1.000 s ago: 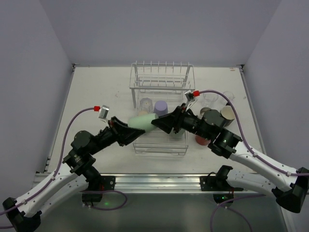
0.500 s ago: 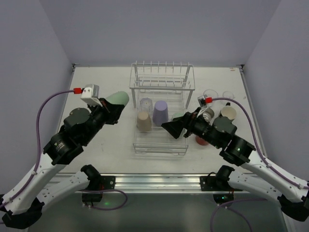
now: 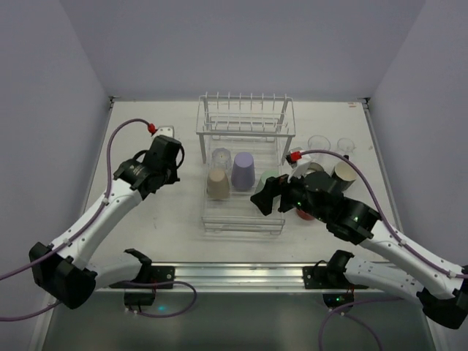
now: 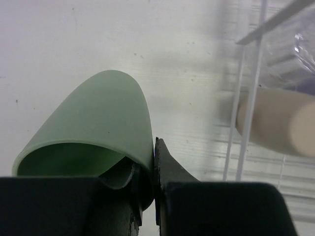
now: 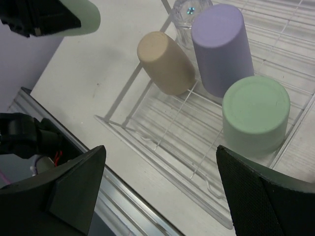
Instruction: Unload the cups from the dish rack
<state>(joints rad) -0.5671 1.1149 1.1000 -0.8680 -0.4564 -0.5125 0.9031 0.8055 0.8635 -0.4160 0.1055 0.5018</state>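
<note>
My left gripper (image 4: 153,147) is shut on the rim of a pale green cup (image 4: 98,123), one finger inside and one outside, well above the table left of the dish rack (image 3: 241,219). In the top view the left gripper (image 3: 164,162) hides that cup. The rack holds a tan cup (image 5: 165,64), a lavender cup (image 5: 221,49), a second pale green cup (image 5: 255,115) and a clear cup (image 5: 189,12), all upside down or tilted. My right gripper (image 5: 162,196) is open and empty above the rack's front right part (image 3: 267,199).
Right of the rack stand two clear cups (image 3: 319,144), a tan-topped cup, a black cup (image 3: 314,170) and a red cup (image 3: 306,212), partly hidden by my right arm. The rack's pronged upper shelf (image 3: 245,110) rises at the back.
My left gripper has carried the pale green cup from above the rack to above the table on its left and tipped downward. My right gripper has let go of it and drawn back, open.
</note>
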